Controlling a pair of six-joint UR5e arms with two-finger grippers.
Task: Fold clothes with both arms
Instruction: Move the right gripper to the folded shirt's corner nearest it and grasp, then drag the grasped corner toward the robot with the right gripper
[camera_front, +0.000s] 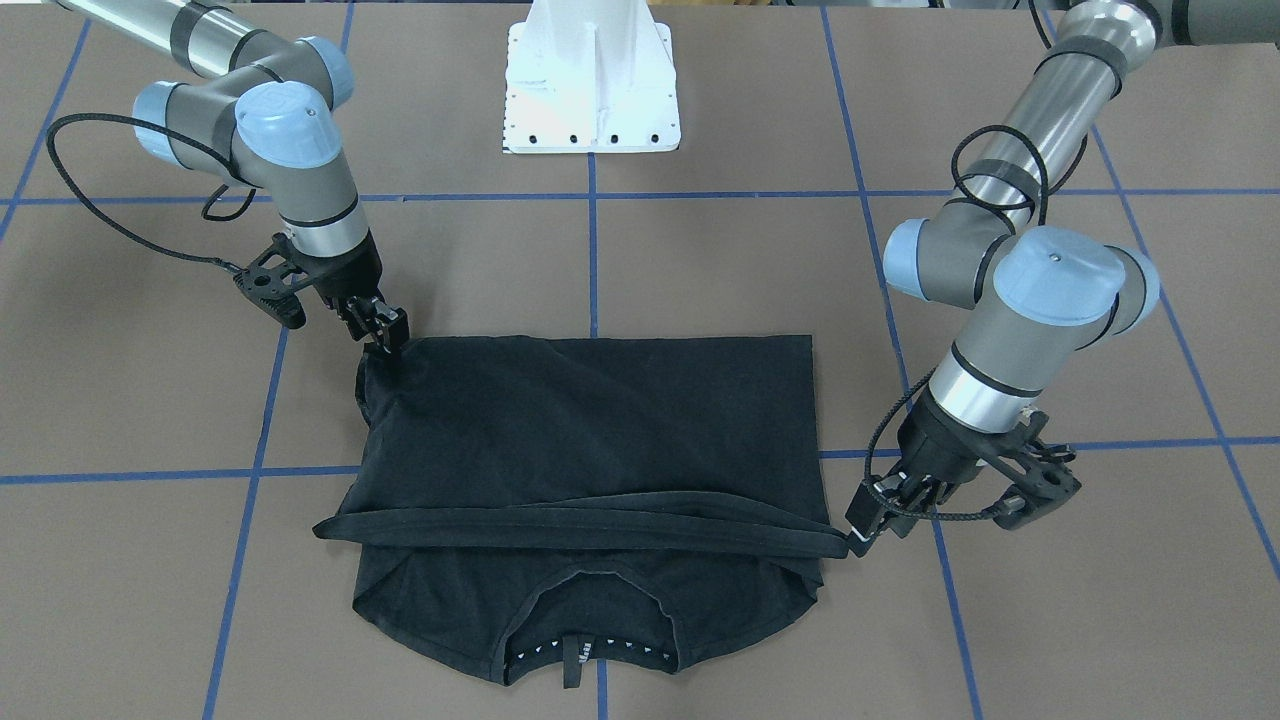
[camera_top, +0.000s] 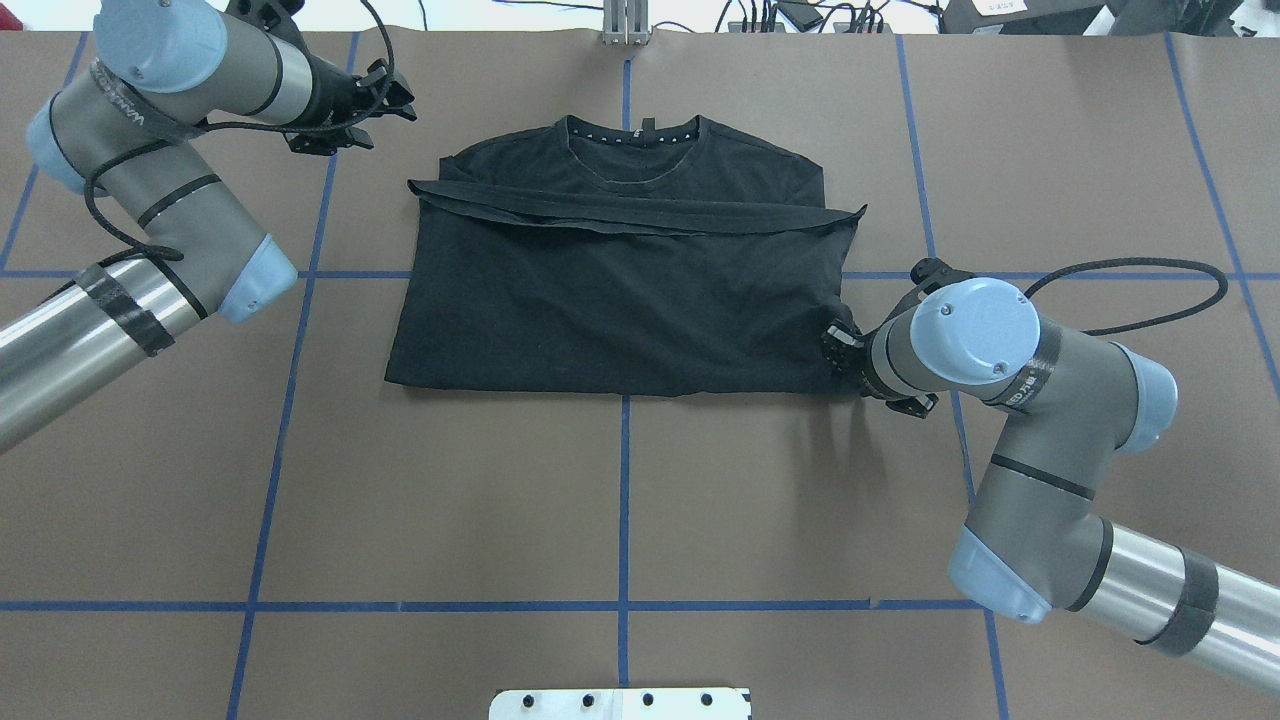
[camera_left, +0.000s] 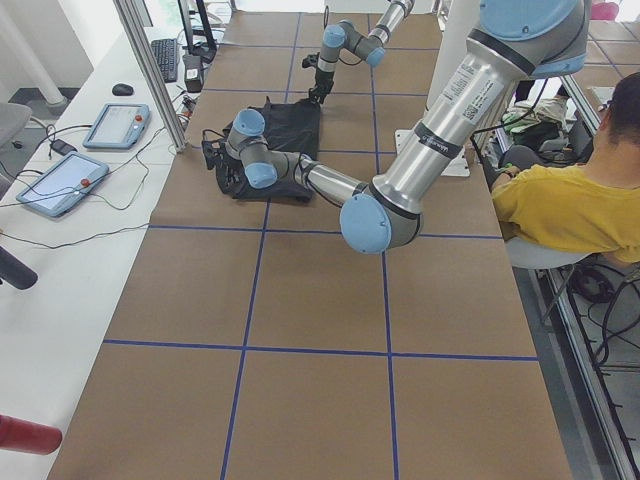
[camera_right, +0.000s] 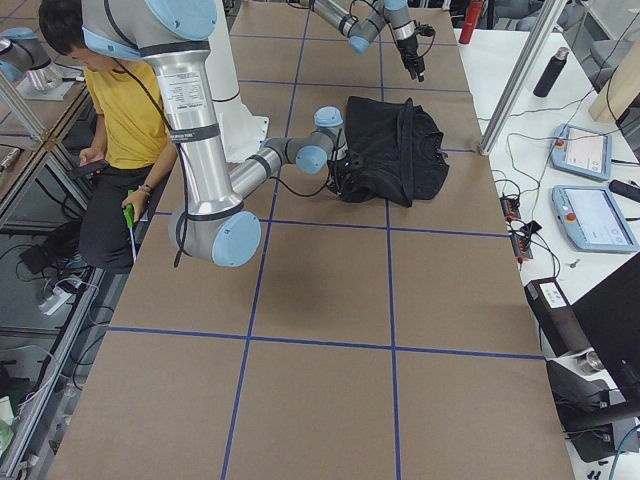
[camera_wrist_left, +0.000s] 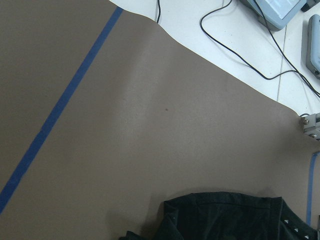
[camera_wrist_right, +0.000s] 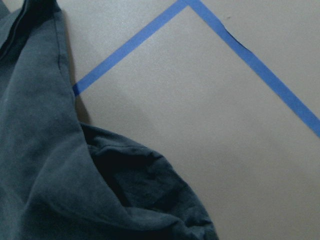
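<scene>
Brown table (camera_front: 700, 270) bears black T-shirt (camera_front: 600, 420) and white base plate (camera_front: 590, 125).

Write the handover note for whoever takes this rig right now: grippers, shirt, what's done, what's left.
Right gripper: at the T-shirt's folded corner on the robot's side, with cloth bunched up toward it; it is still closing on it.
Left gripper: by the end of the hem. It is partly open, and its wrist view shows no cloth in hand.
Shirt: on the table, collar away from the robot.
Done: lower half folded up, hem just short of the collar.
Left: finish the grip, straighten the skewed hem, probably fold the sides in.
</scene>
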